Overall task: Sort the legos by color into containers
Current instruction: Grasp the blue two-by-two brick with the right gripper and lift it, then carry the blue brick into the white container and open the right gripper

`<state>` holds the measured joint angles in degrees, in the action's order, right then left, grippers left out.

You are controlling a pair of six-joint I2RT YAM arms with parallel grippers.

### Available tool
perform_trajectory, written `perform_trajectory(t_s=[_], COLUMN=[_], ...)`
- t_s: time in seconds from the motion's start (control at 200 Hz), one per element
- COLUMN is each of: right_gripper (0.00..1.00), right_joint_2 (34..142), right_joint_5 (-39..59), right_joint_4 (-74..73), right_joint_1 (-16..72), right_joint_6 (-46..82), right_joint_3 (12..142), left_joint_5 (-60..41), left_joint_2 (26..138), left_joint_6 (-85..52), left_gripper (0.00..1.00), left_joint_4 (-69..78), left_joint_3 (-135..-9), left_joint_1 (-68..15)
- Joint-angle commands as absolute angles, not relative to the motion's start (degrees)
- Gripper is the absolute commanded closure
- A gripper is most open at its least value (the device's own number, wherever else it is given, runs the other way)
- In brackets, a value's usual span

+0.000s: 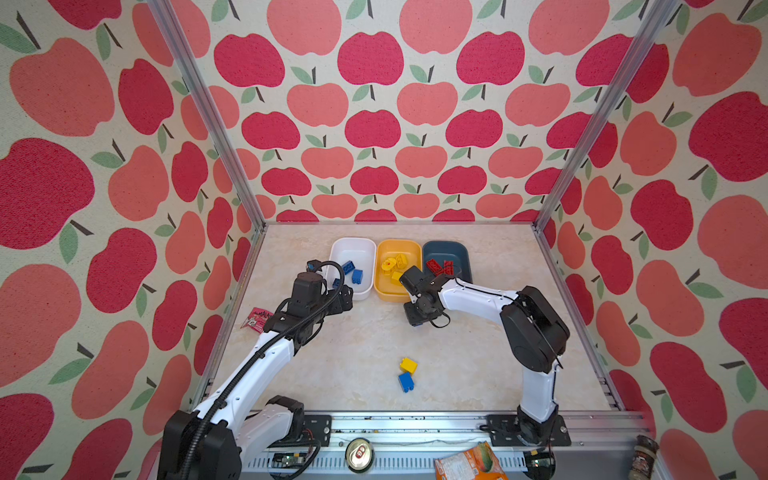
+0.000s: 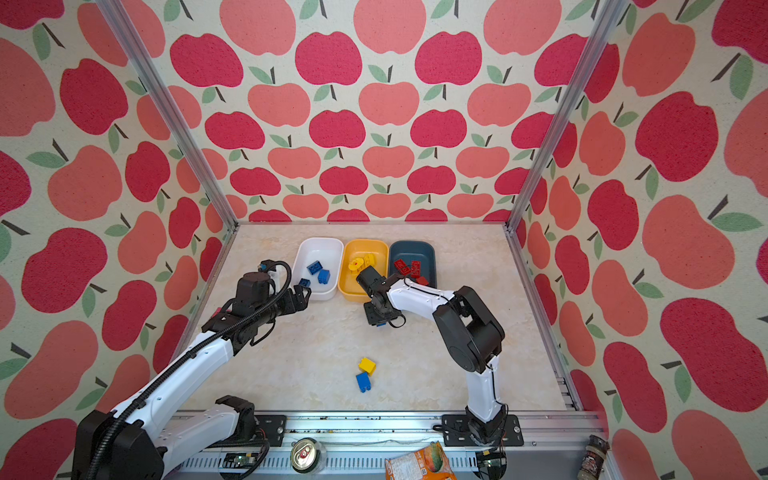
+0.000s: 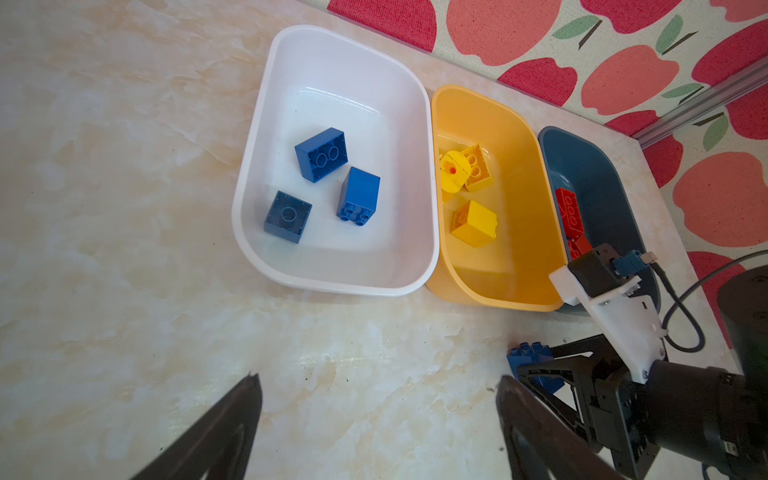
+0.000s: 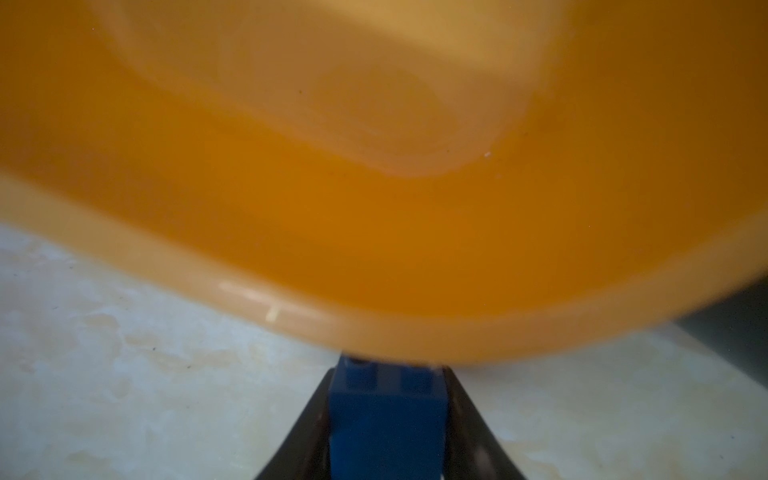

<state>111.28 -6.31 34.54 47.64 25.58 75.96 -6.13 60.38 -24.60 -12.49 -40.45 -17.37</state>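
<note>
Three tubs stand side by side at the back of the counter (image 1: 374, 345): the white tub (image 1: 353, 248), the yellow tub (image 1: 398, 246) and the dark blue tub (image 1: 446, 250).

White tub: three blue bricks (image 3: 321, 154).
Yellow tub: two yellow bricks (image 3: 473, 223) and a rounded yellow piece (image 3: 454, 174) with a red mark.
Dark blue tub: red bricks (image 3: 569, 210). I cannot count them, as my right arm partly hides them.

My right hand (image 4: 388, 374) points down just in front of the yellow tub's near wall. Its fingers are closed against both sides of the held blue brick (image 4: 388, 419), studs toward the tub. I cannot tell whether that brick rests on the counter or is lifted clear.

My left hand (image 3: 378, 380) hovers near the front corner of the white tub, fingers spread wide, holding nothing.

Toward the front, well apart from the tubs, a loose yellow brick (image 1: 408, 365) lies against a loose blue brick (image 1: 406, 381).

A red wrapper (image 1: 257, 318) lies by the left edge, partly under my left arm.
</note>
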Motion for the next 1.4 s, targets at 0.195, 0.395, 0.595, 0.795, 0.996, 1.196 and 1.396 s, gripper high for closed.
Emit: perform_trajectory(t_s=[0.195,0.395,0.595,0.795,0.996,1.196,1.396], right_gripper=[0.71,0.73,0.73,0.73,0.73,0.73,0.73], right_joint_2=[111.3,109.1,106.4,107.1,112.9,122.2,132.9], right_joint_5=[-8.1,-8.4,-8.4,-6.8,-6.2,-6.1,-3.6], right_joint_4=[36.7,38.1,40.0,40.5,41.1,42.3,44.4], right_joint_1=[48.8,49.8,51.7,53.1,53.3,52.6,50.5], right_joint_6=[26.1,26.5,25.9,24.1,20.3,16.4,14.4], right_joint_3=[77.4,78.2,82.1,89.4,100.8,114.5,129.9], left_joint_5=[-7.1,-7.3,-7.3,-7.1,-7.4,-7.4,-7.8], left_joint_2=[60.2,60.0,59.1,57.4,56.4,56.0,56.1], left_joint_6=[-25.1,-25.3,-25.7,-26.3,-26.4,-26.5,-26.7], left_gripper=[0.09,0.08,0.08,0.07,0.07,0.06,0.06], left_joint_4=[-12.7,-12.6,-12.6,-12.8,-13.2,-13.4,-13.2], left_joint_3=[-39.6,-38.8,-37.4,-35.7,-35.0,-34.7,-34.5], left_joint_1=[-16.7,-16.5,-16.2,-15.9,-15.6,-15.4,-15.3])
